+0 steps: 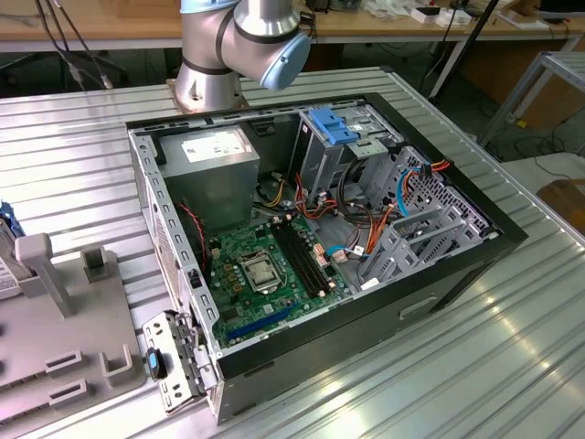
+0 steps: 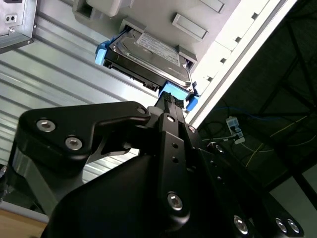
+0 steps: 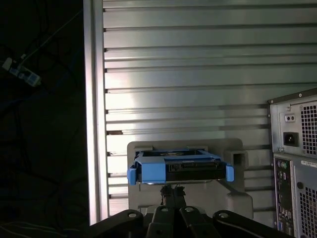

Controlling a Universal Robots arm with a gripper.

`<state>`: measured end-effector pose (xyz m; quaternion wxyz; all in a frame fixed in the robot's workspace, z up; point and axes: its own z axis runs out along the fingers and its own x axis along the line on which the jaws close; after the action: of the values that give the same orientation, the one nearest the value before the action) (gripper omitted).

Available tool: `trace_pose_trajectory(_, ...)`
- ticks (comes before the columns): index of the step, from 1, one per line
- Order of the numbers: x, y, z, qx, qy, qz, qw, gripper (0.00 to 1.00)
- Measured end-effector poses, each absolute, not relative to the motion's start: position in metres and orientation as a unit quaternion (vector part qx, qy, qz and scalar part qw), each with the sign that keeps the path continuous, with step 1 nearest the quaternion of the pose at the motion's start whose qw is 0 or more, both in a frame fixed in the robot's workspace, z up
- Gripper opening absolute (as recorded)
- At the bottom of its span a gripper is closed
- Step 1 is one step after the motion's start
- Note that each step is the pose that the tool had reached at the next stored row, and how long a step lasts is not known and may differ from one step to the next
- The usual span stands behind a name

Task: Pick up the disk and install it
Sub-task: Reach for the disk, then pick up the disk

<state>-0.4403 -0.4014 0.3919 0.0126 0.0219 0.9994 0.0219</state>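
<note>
End effector (image 3: 173,189) narrow, jaws nearly together, tips in the air well above disk (image 3: 190,167); no grip on it. Disk seated in grey holder (image 3: 237,201) on ribbed metal table (image 3: 188,74), near table edge, white label showing in second wrist view. Open PC case (image 1: 320,238) just beside holder. Drive bay (image 1: 334,128) with blue tabs near arm base (image 1: 206,78).
</note>
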Motion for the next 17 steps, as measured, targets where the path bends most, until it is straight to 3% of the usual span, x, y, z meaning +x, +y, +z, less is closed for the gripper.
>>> trace_pose_trajectory(17,-0.4403,-0.4023,0.3918,-0.071,0.997,0.023,0.011,0.11)
